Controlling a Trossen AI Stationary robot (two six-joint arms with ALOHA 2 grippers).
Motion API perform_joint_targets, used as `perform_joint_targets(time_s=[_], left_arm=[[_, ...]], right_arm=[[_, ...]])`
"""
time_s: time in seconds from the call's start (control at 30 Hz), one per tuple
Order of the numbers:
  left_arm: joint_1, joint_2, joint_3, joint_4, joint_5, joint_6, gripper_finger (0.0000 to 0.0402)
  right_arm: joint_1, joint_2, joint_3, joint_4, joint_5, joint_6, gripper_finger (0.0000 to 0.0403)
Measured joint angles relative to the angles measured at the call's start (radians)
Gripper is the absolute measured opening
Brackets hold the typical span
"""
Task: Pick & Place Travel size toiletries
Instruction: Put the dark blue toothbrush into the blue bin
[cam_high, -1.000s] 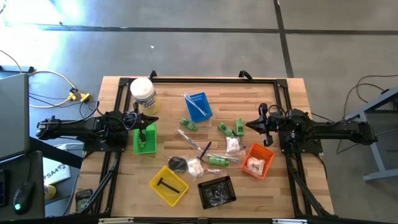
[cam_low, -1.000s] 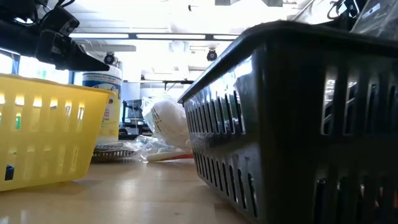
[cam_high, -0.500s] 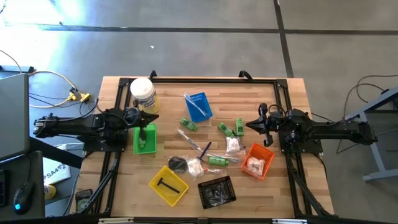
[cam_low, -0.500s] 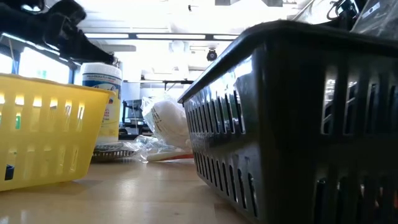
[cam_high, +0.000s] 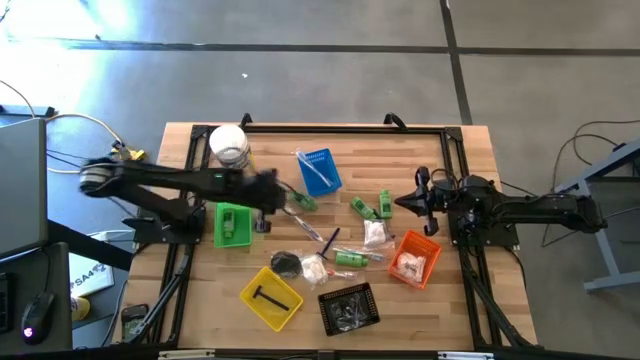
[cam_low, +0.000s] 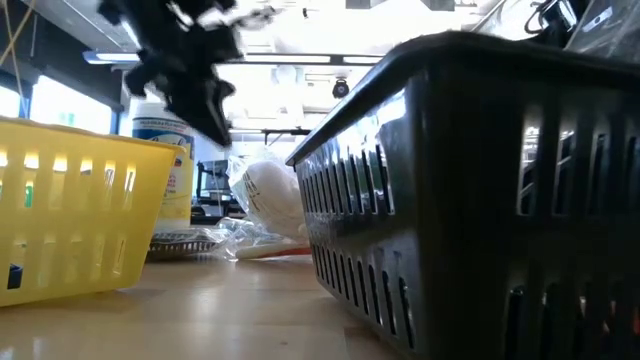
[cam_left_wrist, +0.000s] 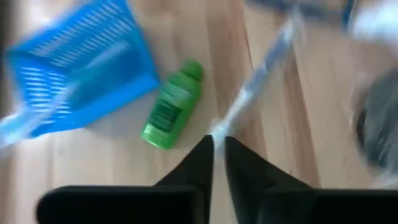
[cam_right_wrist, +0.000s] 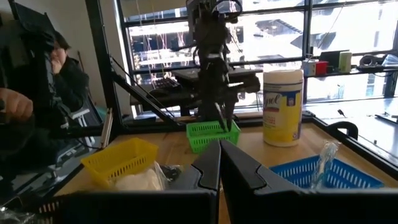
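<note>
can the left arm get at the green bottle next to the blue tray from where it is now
Probably yes. The left gripper hangs just short of the green bottle, which lies on bare wood beside the blue tray; only a wrapped toothbrush lies near.

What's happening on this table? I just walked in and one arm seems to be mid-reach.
The left gripper is out over the wooden table, just past the green plastic tray, near a small green bottle and a clear-wrapped toothbrush beside the blue plastic tray. Its fingers are nearly together and hold nothing. The right gripper waits shut at its side. More toiletries lie loose mid-table.
</note>
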Motion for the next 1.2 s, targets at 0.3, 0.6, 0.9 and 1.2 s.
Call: perform_joint_targets(time_s=[0.3, 0.6, 0.9, 1.2], left_arm=[[-0.001, 0.347, 0.214, -0.198, 0.001, 0.108, 0.0185], [0.0, 0.42, 0.265, -0.206, -0.002, 0.239, 0.0276], [0.001, 0.448, 0.265, -0.184, 0.063, 0.269, 0.0278], [0.002, 0.474, 0.263, -0.148, 0.072, 0.286, 0.0278]], right_arm=[[0.0, 0.0, 0.0, -0.022, -0.027, -0.014, 0.0002], [0.0, 0.0, 0.0, -0.023, -0.051, -0.016, 0.0002], [0.0, 0.0, 0.0, -0.023, -0.048, -0.02, 0.0002], [0.0, 0.0, 0.0, -0.022, -0.046, -0.019, 0.0002]])
